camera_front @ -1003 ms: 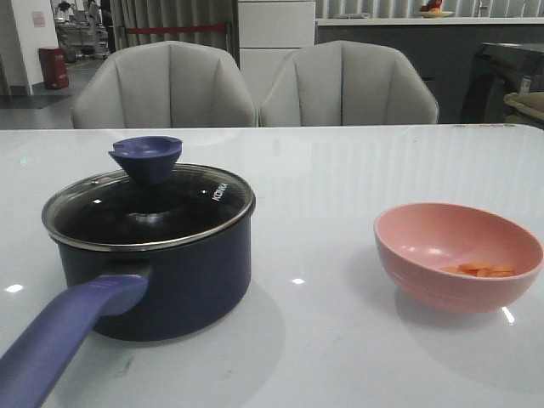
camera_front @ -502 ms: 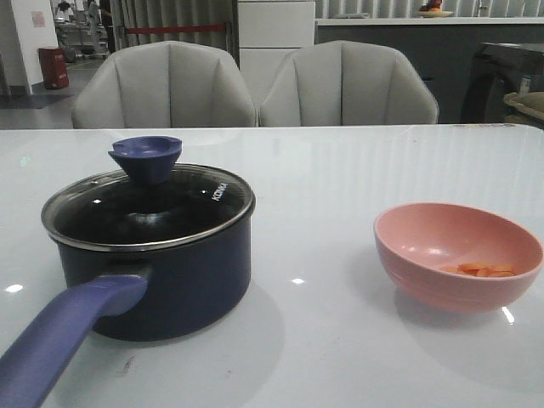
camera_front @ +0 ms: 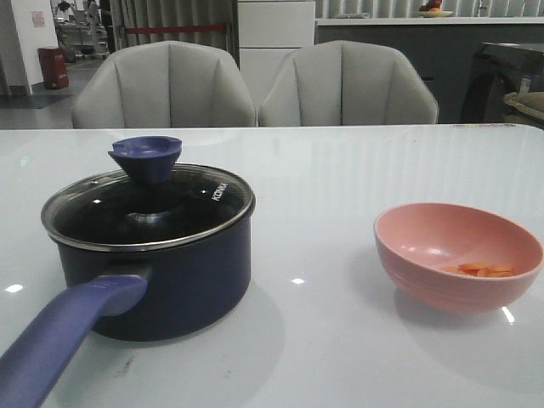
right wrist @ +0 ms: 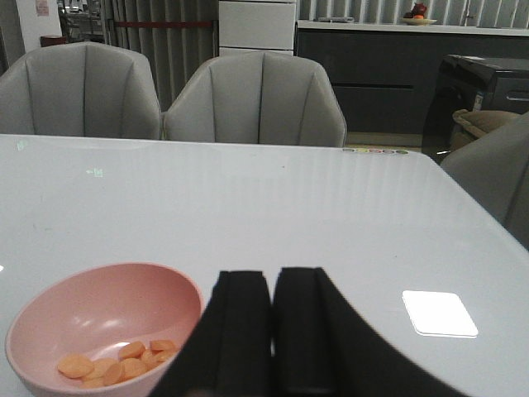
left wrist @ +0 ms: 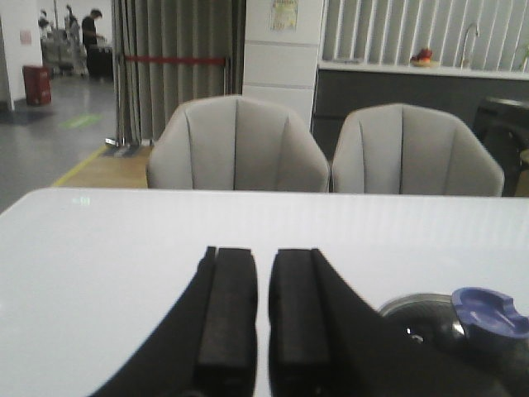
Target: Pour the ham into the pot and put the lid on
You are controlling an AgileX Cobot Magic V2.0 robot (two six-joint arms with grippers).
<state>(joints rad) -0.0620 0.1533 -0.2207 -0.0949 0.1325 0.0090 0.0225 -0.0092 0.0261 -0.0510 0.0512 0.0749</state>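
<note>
Pot (camera_front: 161, 272) handle cropped; lid (camera_front: 149, 204) on.

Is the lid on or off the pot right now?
On. The lid sits flat on the pot, its metal rim seated all round.

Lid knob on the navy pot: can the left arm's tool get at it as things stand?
Probably yes. The purple-blue funnel-shaped knob stands clear atop the round clear glass lid, nothing above or beside it. The left tool hangs near it, but its jaws look nearly shut and must open first.
</note>
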